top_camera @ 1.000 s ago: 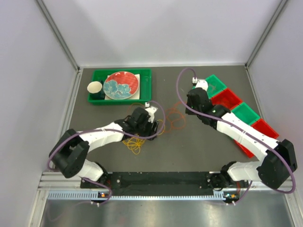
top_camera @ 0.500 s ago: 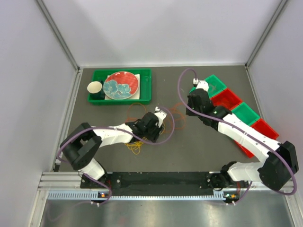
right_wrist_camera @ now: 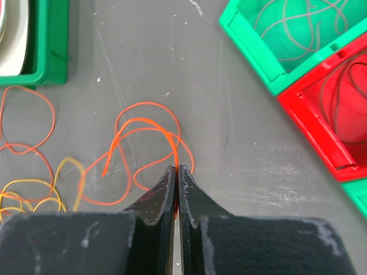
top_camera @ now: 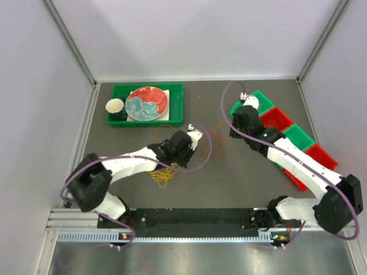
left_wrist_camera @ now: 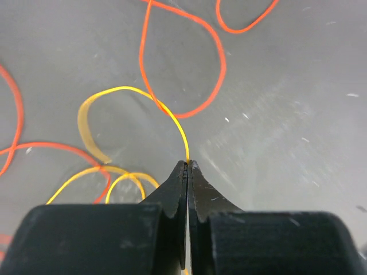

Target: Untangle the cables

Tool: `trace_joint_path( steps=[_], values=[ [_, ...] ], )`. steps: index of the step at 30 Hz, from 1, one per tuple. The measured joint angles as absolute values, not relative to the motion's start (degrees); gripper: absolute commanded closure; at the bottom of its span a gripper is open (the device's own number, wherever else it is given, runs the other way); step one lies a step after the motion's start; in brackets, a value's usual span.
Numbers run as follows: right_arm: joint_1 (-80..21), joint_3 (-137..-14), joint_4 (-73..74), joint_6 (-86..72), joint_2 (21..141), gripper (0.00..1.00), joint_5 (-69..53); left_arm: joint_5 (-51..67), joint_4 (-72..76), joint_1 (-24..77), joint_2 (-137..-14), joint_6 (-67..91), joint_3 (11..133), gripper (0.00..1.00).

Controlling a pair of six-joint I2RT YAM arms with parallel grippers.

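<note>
left gripper (left_wrist_camera: 187,164) pinched tight on a thin yellow wire loop (left_wrist_camera: 121,87), bottom middle of its wrist view | right gripper (right_wrist_camera: 176,167) clamped on a thin floppy orange wire loop (right_wrist_camera: 145,103) | rest of the tangle of cables (top_camera: 163,175) sits mid-frame in the top view on the grey table (top_camera: 241,172), between both arms

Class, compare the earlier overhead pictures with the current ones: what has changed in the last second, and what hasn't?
The left end effector shifted slightly to its right and closed on a yellow cable. The right end effector edged toward the bins, staying shut on an orange cable. The green tray and bins stayed put.
</note>
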State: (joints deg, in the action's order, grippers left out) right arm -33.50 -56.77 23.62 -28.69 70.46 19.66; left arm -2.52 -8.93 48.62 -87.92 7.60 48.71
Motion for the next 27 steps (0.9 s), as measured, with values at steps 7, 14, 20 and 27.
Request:
trace_joint_path(
  steps=[7, 14, 20, 27],
  values=[
    [-29.71, -56.77, 23.18, -28.6, 70.98, 1.0, 18.87, 3.51, -12.08, 44.4, -69.1, 10.57, 46.0, 1.0],
    [-23.42, -55.37, 20.78, -29.34, 77.84, 1.0, 15.9, 14.39, -10.11, 36.95, -58.37, 15.29, 44.27, 1.0],
    [-22.98, -54.72, 21.04, -29.45, 79.59, 1.0, 15.62, 22.44, -8.23, 28.23, -55.68, 21.28, 44.27, 1.0],
    [-22.7, -54.26, 20.71, -29.17, 79.53, 1.0, 16.43, 25.19, 1.69, 21.76, -48.49, 29.58, 40.99, 1.0]
  ],
)
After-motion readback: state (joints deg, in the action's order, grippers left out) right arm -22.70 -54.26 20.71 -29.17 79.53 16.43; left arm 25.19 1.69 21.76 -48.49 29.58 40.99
